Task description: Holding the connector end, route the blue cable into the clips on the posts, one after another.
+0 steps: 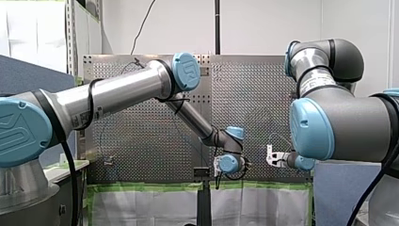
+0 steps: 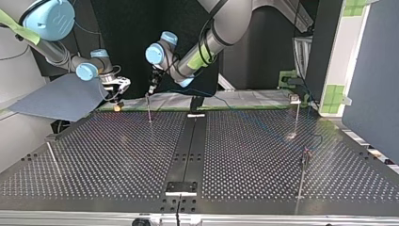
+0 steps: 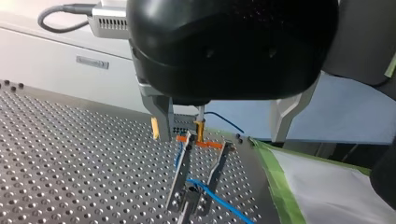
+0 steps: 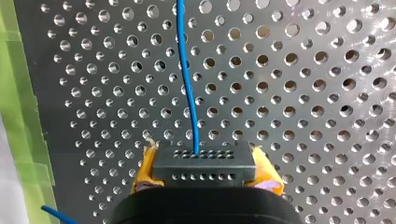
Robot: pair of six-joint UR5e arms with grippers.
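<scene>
A: What has my right end effector (image 4: 204, 175) got?

B: Its yellow pads (image 4: 141, 179) are closed firmly on the dark grey, hole-studded block connector (image 4: 204, 163). The thin blue cable (image 4: 187, 79) leaves the connector's face and runs toward 12 o'clock, out over the perforated metal bench (image 4: 303, 70). Another stretch of it shows at 8 o'clock, beside a strip of green tape (image 4: 18, 93) edging the bench.

A: And across the bench in the top view, nearest first?

B: Nearest stand two thin metal posts: a dark-tipped post (image 2: 303, 174) at 4 o'clock and a grey-topped post (image 2: 52, 157) at 8 o'clock. Further back, at 3 o'clock, is a pale-capped post (image 2: 296, 117). Furthest, by the bench's far edge toward 9 o'clock, stands a far post (image 2: 149, 110), with my left end effector (image 2: 151, 89) just above it, at its 12 o'clock.

A: Is that one open?

B: Yes; it shows too small there, but the left wrist view shows its two fingers spread wide apart.

A: Where is the right one?

B: At the far post's 9 o'clock, near it but apart, low over the far edge, with a flat blue-grey board (image 2: 56, 99) at its own 9 o'clock.
</scene>
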